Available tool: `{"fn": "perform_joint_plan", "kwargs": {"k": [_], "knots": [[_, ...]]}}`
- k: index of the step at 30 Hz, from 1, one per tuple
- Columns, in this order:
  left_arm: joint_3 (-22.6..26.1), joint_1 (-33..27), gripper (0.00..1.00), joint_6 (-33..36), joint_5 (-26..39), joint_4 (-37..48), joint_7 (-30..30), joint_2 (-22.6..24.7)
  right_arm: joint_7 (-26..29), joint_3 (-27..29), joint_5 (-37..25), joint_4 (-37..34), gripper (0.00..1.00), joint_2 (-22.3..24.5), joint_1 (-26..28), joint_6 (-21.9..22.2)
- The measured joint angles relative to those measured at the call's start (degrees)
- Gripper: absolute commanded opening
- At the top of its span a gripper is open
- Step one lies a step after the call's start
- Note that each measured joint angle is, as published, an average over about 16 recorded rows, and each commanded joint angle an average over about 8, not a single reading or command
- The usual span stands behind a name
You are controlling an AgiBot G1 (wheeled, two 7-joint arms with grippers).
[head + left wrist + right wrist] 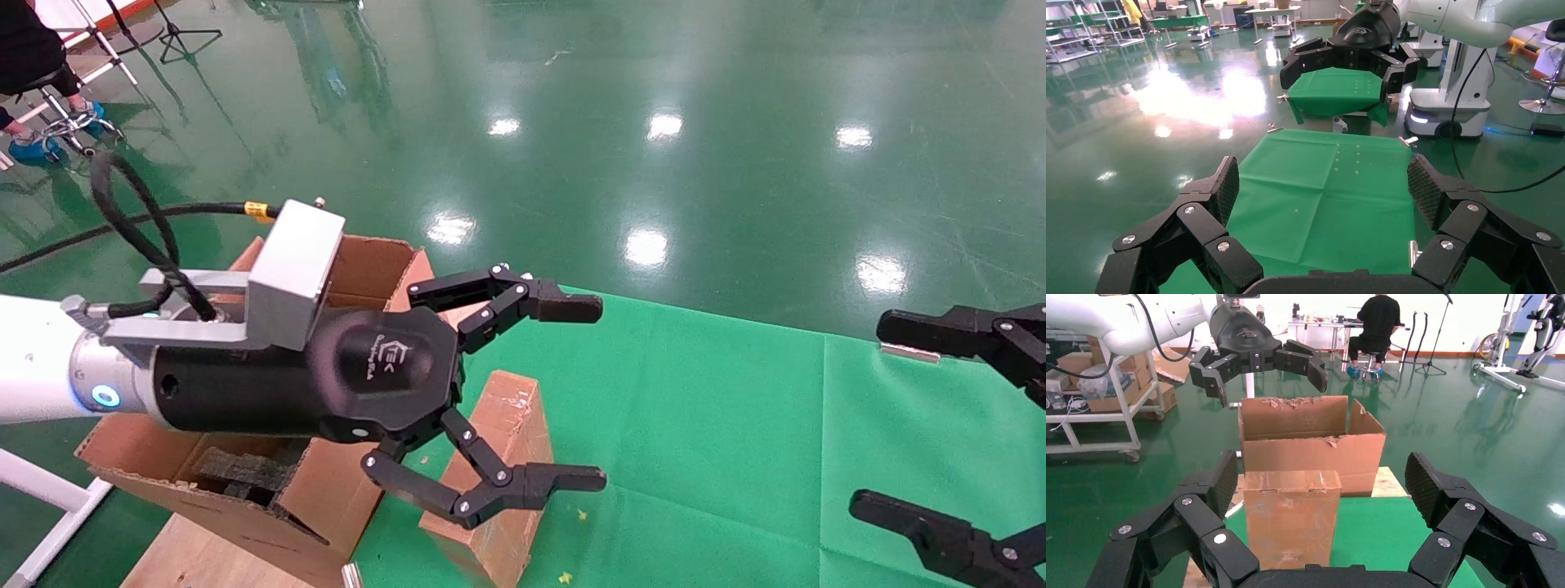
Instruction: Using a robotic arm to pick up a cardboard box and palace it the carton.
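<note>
Zero progress on the actual job so far, as far as I can tell: the box (498, 465) sits on the green cloth (735, 425) just beside the carton (270, 490), not in it. The right wrist view shows it best, taped brown box (1291, 517) standing in front, carton (1312, 444) right behind with its flaps up and ragged edges. Inside the carton I can see some black foam (237, 474) and nothing else. The left gripper (523, 396) hangs above the box with fingers spread wide apart, holding nothing; from the head view it looks like it's roughly over the box's far end, but I can't tell how high above. Its own wrist camera only shows cloth between the fingers, no box, so I'd guess it isn't lined up for a grab yet. The right gripper (948, 416) is off to the side over the cloth, also spread open and empty, looks parked. So everything's left: get down on the box, close, lift, carry over the carton wall, drop it in.
</note>
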Motion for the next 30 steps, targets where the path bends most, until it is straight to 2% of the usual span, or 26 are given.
{"fn": "perform_joint_plan", "kwargs": {"k": [10, 18, 24, 30], "knots": [[0.0, 0.0, 1.0, 0.0, 0.0, 0.0, 0.0, 0.0, 0.0, 0.0, 0.0, 0.0, 1.0, 0.0, 0.0, 0.0], [0.0, 0.0, 1.0, 0.0, 0.0, 0.0, 0.0, 0.0, 0.0, 0.0, 0.0, 0.0, 0.02, 0.0, 0.0, 0.0], [0.3, -0.1, 1.0, -0.8, 0.8, 0.1, -1.6, -0.9, 0.0, 0.0, 0.0, 0.0, 0.0, 0.0, 0.0, 0.0], [1.8, -1.5, 1.0, -2.6, 4.5, -1.0, -6.9, -3.2, 0.0, 0.0, 0.0, 0.0, 0.0, 0.0, 0.0, 0.0]]}}
